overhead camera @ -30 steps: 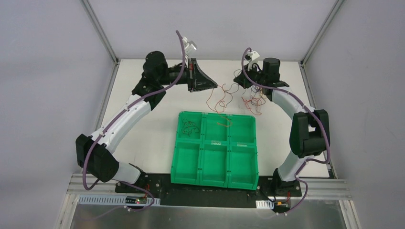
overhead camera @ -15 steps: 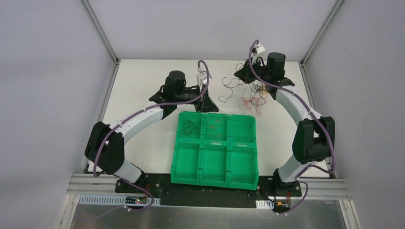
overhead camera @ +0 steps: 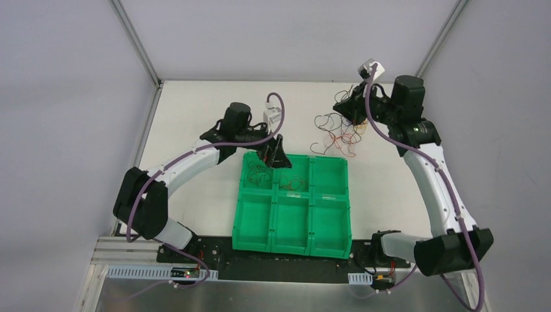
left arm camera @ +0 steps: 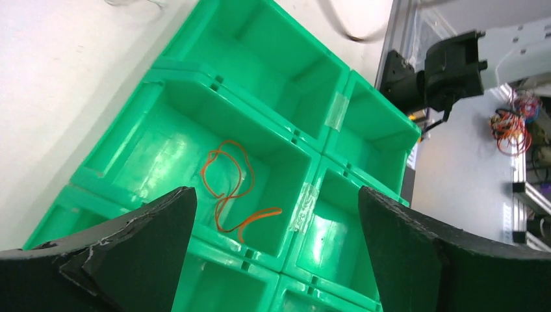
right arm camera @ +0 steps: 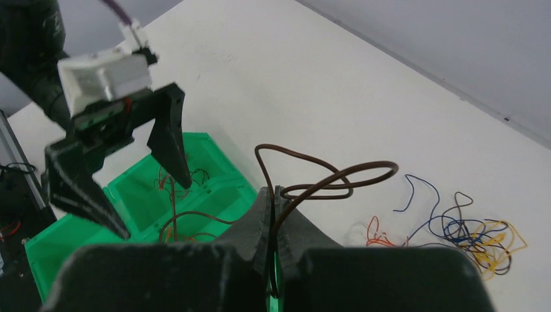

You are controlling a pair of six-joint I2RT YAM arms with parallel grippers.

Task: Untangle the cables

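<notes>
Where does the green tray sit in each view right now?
Top external: the tray, centre of frame.
Left wrist: the tray fills most of the frame.
Right wrist: the tray, lower left corner.
Shared landmark: the left gripper, open over the tray's far edge, visible in all three.

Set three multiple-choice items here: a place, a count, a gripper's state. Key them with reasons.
1. The orange wire lies: A. outside the green tray; B. across its rim; C. inside one compartment.
2. The tray's compartments number: A. four; B. six; C. nine.
3. The right gripper is: A. shut on a brown wire; B. open, empty; C. shut, empty.
Key: 1 C, it rests on a compartment floor; 2 B, two rows of three; 3 A, the wire is pinched in it.
</notes>
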